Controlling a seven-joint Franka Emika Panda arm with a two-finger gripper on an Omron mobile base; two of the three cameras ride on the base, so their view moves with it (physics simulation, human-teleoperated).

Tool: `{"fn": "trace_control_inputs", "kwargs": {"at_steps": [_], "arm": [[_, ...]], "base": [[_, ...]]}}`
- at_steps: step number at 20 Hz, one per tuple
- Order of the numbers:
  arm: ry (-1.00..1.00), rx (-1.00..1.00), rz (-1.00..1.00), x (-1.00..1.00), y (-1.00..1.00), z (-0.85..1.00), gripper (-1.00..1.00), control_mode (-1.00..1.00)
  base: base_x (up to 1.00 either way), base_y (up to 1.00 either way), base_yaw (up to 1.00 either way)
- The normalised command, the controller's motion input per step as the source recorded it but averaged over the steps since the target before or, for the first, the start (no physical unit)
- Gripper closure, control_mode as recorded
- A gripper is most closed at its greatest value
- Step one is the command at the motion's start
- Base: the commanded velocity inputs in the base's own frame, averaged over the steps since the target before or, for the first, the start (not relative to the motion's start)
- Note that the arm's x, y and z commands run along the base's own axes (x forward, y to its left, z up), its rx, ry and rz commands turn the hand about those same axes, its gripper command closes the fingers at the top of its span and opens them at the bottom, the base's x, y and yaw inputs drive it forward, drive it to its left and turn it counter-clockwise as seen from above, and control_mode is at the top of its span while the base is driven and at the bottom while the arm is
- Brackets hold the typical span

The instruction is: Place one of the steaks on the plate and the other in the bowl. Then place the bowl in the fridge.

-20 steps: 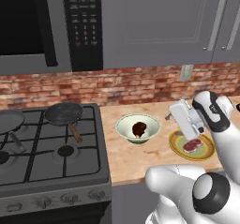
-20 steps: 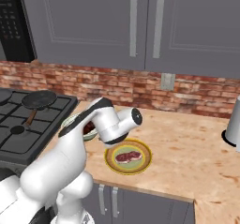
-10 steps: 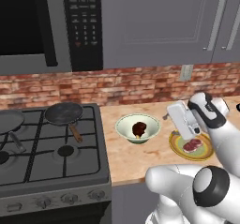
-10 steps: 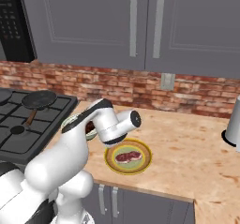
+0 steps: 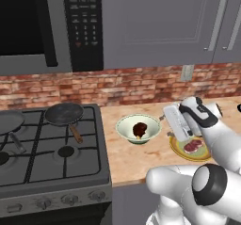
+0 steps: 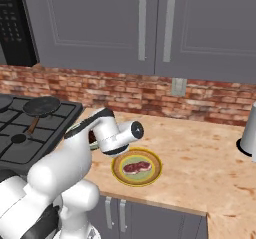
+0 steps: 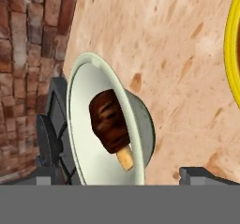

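Arm shifted slightly left above speckled countertop (image 5: 136,160), jaws wide open near bowl (image 7: 93,124), brick backsplash (image 5: 141,85) behind.

White arm bent at the elbow and reaching forward low, wrist turned sideways, gripper (image 7: 122,174) with jaws spread wide, nothing between the dark finger tips (image 7: 199,174)

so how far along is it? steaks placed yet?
Both look placed: the red steak lies on the plate, the dark steak in the bowl. In hand: nothing; the gripper is open and faces the bowl, apparently lining up a grasp. Left: grip the bowl and put it in the fridge.
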Motion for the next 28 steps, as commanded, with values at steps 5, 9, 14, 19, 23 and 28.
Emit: {"fn": "trace_control_inputs", "kwargs": {"at_steps": [5, 9, 14, 19, 23, 28], "arm": [[0.06, -0.03, -0.09, 0.16, 0.0, -0.17, -1.0, -1.0], [0.03, -0.01, -0.05, 0.06, 0.0, -0.18, -1.0, -1.0], [0.0, 0.0, -0.01, 0.05, 0.0, -0.12, -1.0, -1.0], [0.0, 0.0, 0.0, 0.1, 0.0, -0.07, -1.0, -1.0], [0.0, 0.0, 0.0, 0.11, 0.0, -0.06, -1.0, -1.0], [0.0, 0.0, 0.0, 0.12, 0.01, -0.14, -1.0, -1.0]], "base": [[0.0, 0.0, 0.0], [0.0, 0.0, 0.0], [0.0, 0.0, 0.0], [0.0, 0.0, 0.0], [0.0, 0.0, 0.0], [0.0, 0.0, 0.0]]}}
